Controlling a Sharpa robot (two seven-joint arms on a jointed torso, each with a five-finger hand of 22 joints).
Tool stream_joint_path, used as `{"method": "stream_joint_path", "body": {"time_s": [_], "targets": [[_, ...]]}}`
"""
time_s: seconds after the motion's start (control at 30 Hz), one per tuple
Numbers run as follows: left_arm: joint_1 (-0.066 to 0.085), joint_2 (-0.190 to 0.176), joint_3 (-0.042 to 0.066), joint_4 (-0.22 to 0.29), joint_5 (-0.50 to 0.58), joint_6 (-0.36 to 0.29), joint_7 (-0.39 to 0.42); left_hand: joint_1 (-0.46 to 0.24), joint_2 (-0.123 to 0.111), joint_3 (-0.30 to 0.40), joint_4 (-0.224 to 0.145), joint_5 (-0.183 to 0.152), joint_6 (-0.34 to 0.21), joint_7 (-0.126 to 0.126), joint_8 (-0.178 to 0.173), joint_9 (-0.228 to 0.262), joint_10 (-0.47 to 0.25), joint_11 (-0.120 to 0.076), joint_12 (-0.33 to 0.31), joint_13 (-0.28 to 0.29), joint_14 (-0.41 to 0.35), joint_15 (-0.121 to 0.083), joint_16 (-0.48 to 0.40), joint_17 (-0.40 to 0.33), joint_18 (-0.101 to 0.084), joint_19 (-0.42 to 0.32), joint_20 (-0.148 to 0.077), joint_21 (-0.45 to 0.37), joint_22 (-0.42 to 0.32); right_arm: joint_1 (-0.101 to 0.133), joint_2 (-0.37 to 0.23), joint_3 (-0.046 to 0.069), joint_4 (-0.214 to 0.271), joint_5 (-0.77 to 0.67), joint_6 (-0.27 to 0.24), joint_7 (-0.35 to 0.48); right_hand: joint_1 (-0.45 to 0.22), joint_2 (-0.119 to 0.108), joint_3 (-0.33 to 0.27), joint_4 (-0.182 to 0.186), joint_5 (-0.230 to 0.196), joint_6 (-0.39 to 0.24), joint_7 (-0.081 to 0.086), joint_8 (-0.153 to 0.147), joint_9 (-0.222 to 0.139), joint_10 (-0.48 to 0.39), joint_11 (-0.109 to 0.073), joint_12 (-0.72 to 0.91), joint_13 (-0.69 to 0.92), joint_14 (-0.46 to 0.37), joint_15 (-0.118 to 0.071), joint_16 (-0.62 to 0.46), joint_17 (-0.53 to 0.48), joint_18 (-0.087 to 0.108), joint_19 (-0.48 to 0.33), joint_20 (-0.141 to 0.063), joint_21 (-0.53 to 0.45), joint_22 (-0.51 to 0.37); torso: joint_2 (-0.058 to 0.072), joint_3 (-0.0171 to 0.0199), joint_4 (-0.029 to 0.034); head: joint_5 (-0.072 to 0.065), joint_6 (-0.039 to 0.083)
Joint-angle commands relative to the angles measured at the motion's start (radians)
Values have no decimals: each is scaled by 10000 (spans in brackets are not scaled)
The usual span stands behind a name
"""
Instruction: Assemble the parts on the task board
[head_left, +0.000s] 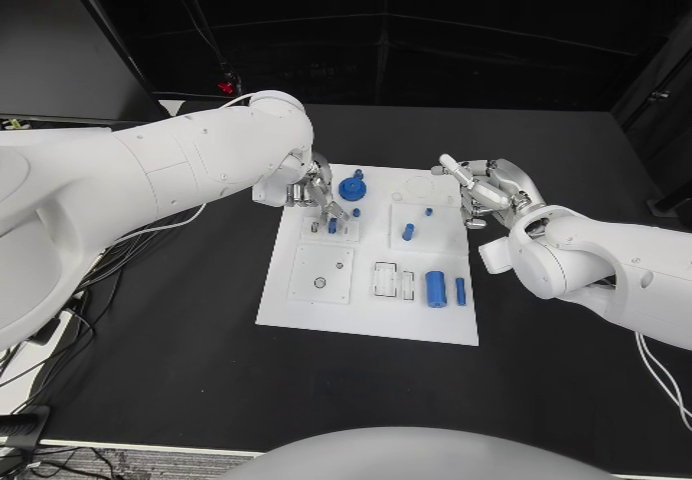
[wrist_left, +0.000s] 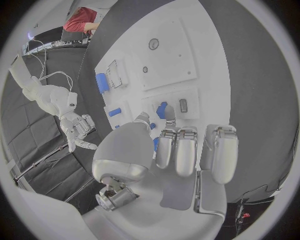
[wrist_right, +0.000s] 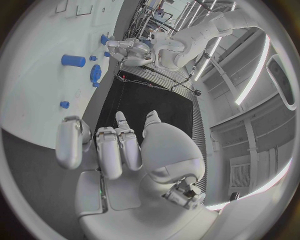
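Left hand (head_left: 310, 190) fingers at a blue part (wrist_left: 164, 110) on the task board (head_left: 289, 300), wrist view shows it, right hand (head_left: 488, 190) fingers spread, holding nothing

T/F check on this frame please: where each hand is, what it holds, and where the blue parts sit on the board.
1. The left hand is over the task board. True.
2. The right hand holds a blue cylinder. False: it holds nothing, fingers apart, at the board's far right edge.
3. A blue gear lies on the board's far part, near the left hand. True.
4. The large blue cylinder stands upright in a hole. False: it lies on its side, on the board's near right part.
5. The two hands touch each other. False: they are apart, with the board's far part between them.
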Motion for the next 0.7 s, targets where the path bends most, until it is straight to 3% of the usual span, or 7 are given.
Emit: {"method": "stream_joint_path", "body": {"time_s": [0.03, 0.13, 0.7], "targets": [[-1, 34, 6, -48, -34, 59, 93, 113, 31, -54, 20, 69, 50, 1, -76, -24, 1062, -60, 8, 2630, 1047, -40, 8, 2635, -65, 1042, -72, 31, 2633, 14, 16, 5, 24, 14, 62, 80, 32, 101, -68, -18, 58, -41, 41, 61, 13, 1077, 69, -4, 2614, 1076, 49, 25, 2635, 129, -34, 0, -31, 1643, 5, -3, -16, 44, 96], [-14, 58, 6, -87, -34, 70, 58, 138, 57, -55, 21, 88, 47, 2, -92, -33, 1062, -60, 8, 2630, 1047, -39, 8, 2635, -65, 1042, -75, 31, 2633, 14, 22, 5, 25, 14, 65, 79, 32, 101, -68, -18, 58, -41, 41, 61, 13, 1077, 69, -4, 2614, 1076, 49, 25, 2635, 129, -34, 0, -31, 1643, 8, -5, -12, 60, 157], [-121, 188, 6, -207, -34, -163, 50, 585, 414, -15, 28, 434, 59, 3, -256, -130, 1062, -59, 8, 2630, 1047, -41, 8, 2635, -65, 1042, -88, 31, 2633, 14, 42, 6, 41, 14, 65, 74, 43, 111, -74, -18, 69, -46, 45, 67, 12, 1077, 71, -4, 2614, 1076, 53, 25, 2635, 126, -25, 4, -22, 1648, -7, 3, -10, -11, 142]]}}
